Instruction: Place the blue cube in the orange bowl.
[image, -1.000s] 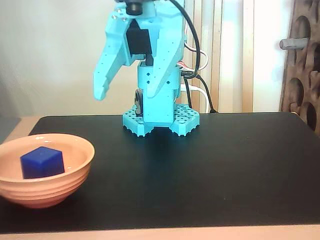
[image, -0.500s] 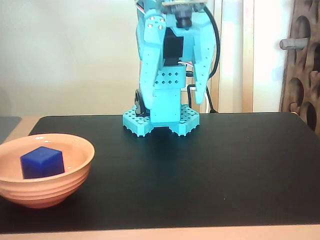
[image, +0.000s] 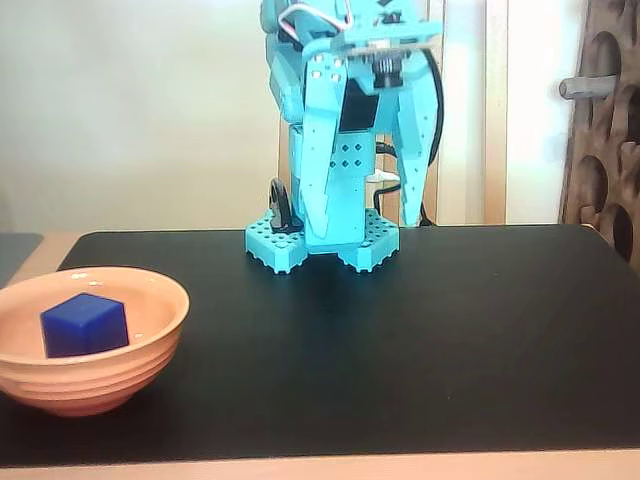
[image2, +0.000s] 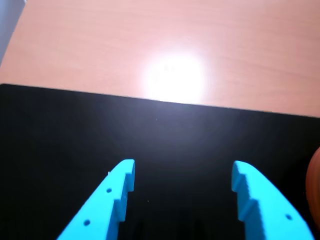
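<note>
It looked like a room in a home: a wooden table (image: 30, 250) under a black mat (image: 450, 340), a plain cream wall (image: 120, 110), pale curtains or panelling (image: 465, 110), and a carved wooden screen (image: 610, 150) at the right.

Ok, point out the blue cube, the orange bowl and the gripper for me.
blue cube (image: 84, 324): fixed view, on its front face, inside the bowl.
orange bowl (image: 95, 380): fixed view, on its ridged outer wall.
gripper (image2: 182, 170): wrist view, midway between the open cyan fingertips, over the black mat.
</note>
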